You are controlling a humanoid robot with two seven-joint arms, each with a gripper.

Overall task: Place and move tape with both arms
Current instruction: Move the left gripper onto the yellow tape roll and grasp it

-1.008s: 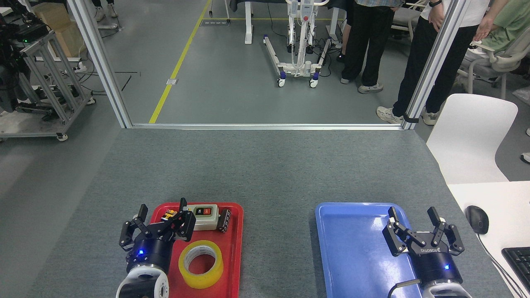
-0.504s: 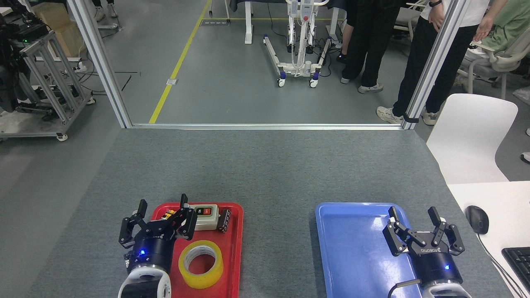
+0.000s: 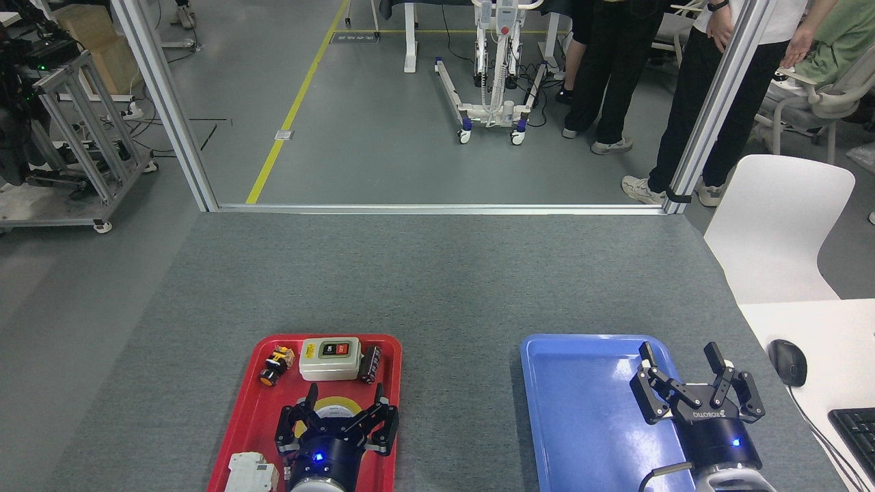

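Tape [image 3: 333, 407] was the thing I watched, and in the head view it lay in the near half of the red tray [image 3: 256, 417], mostly hidden: only an arc of yellow rim and white core showed between the fingers of my left gripper [image 3: 345, 396]. A second before, that gripper had hung over the tray's left edge, beside the roll; half a second before, it had barely shifted. By this moment it had swung right and was directly above the roll, fingers spread wide to either side of it, not closed on anything as far as I could see. Whether the fingertips had touched the tape I could not tell from this angle.

That shift uncovered things the arm had blocked: the yellow-and-black push button [image 3: 275, 365] in the tray's far left corner, the white switch box [image 3: 330, 358] next to it, a small black part [image 3: 372, 363] at its right, and a white breaker-like block [image 3: 251, 471] at the near left corner.

My right gripper [image 3: 683, 374] had not moved; it hovered open over the right side of the blue tray [image 3: 581, 410], holding nothing.

I judged the approach still under way and the grasp not yet made; closing on the roll looked like the next step.
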